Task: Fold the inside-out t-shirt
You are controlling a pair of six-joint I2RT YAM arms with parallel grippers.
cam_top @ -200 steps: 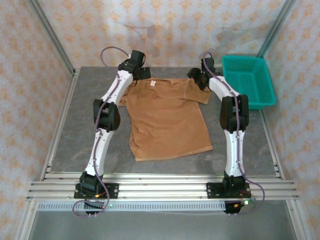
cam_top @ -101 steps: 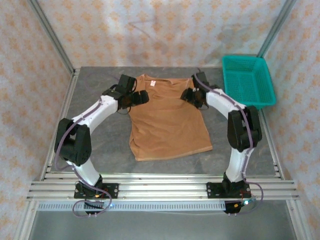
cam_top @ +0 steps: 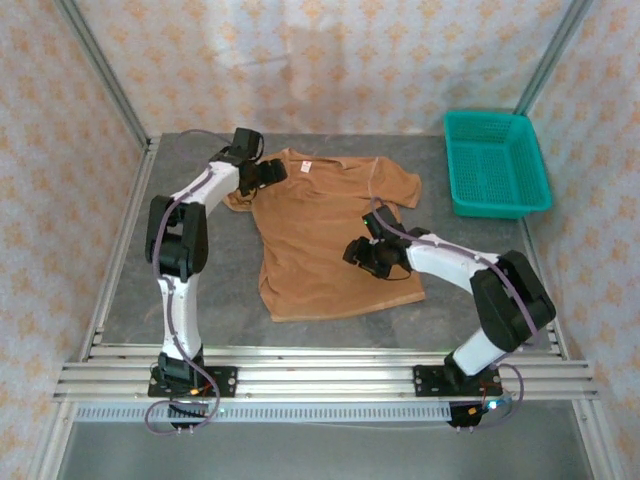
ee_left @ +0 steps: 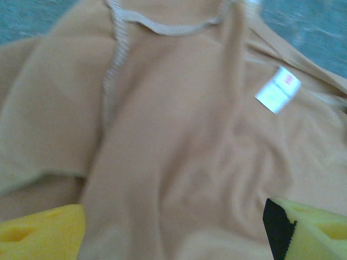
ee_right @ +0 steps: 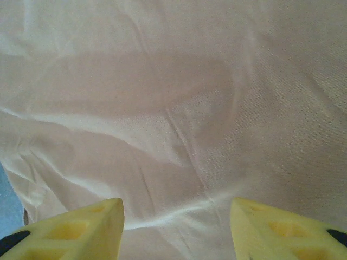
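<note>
Plain tan soft-cloth short-sleeved t-shirt (cam_top: 335,235) lies flat mid grey bench (cam_top: 150,290); left pincer (cam_top: 270,172) apart over its far shoulder; right pincer (cam_top: 362,256) apart above its near side; step: prob. choosing grip pts for 1st fold; next: lower, pinch cloth w/o bunching.

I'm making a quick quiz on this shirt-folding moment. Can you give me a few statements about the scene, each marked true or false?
1. The t-shirt lies spread on the table, collar toward the far side. True.
2. The right gripper hangs over the teal basket. False: it is over the shirt's lower right part, and the basket stands at the far right corner.
3. A white label shows near the collar. True.
4. The left gripper is clamped shut on a sleeve. False: its fingers stand wide apart over the cloth near the collar.
</note>
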